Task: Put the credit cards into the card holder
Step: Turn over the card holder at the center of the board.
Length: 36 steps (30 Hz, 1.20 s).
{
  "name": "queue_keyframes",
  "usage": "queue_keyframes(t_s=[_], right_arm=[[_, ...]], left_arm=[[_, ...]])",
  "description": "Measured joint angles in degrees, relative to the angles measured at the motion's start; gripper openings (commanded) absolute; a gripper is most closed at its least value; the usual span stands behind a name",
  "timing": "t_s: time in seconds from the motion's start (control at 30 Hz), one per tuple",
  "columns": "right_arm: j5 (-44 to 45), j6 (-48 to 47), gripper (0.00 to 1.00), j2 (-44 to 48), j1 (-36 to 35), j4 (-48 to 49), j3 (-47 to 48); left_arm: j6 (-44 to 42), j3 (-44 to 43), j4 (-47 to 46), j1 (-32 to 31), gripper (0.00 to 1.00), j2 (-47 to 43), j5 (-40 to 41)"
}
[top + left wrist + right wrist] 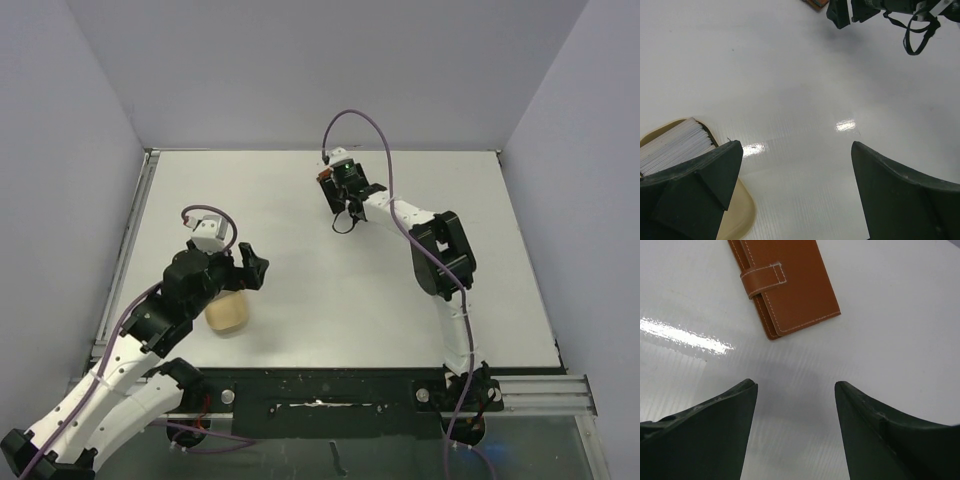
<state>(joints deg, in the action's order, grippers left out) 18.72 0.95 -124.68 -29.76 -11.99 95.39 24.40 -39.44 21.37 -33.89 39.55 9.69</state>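
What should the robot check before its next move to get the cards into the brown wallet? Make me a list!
1. Is the left gripper open and empty? Ok: jaws wide apart, nothing between them.
2. Is the right gripper open and empty? Ok.
3. Are the credit cards within reach? Ok: a stack sits in the tan dish, right beside a left finger.
4. Is the card holder open for cards? Not ok: it lies folded shut, its strap across it.
5. Is the card holder between the right jaws? Not ok: it lies ahead of them on the table.
6. Is the snap fastened? Cannot tell.
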Motion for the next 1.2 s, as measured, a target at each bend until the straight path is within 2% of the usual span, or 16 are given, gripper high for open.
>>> queue_keyframes(t_s=[0.37, 0.67, 0.93, 1.2], right_arm=[[-2.5, -4.4, 0.63, -11.8, 0.8, 1.2, 16.6], [-6.1, -7.7, 0.55, -18.4, 1.7, 1.9, 22.2], [-7.6, -8.1, 0.25, -19.9, 1.7, 2.2, 22.6], [-8.7, -8.3, 0.0, -16.1, 1.6, 5.6, 16.1]], left_arm=[[-0.8, 1.3, -0.8, 0.1, 0.89, -1.4, -0.3], [-1.2, 2.0, -1.5, 0.1, 0.89, -2.8, -1.0], [-1.4, 2.2, -1.7, 0.2, 0.89, -2.7, -1.2], [-1.6, 2.2, -1.7, 0.2, 0.89, -2.9, -1.1]])
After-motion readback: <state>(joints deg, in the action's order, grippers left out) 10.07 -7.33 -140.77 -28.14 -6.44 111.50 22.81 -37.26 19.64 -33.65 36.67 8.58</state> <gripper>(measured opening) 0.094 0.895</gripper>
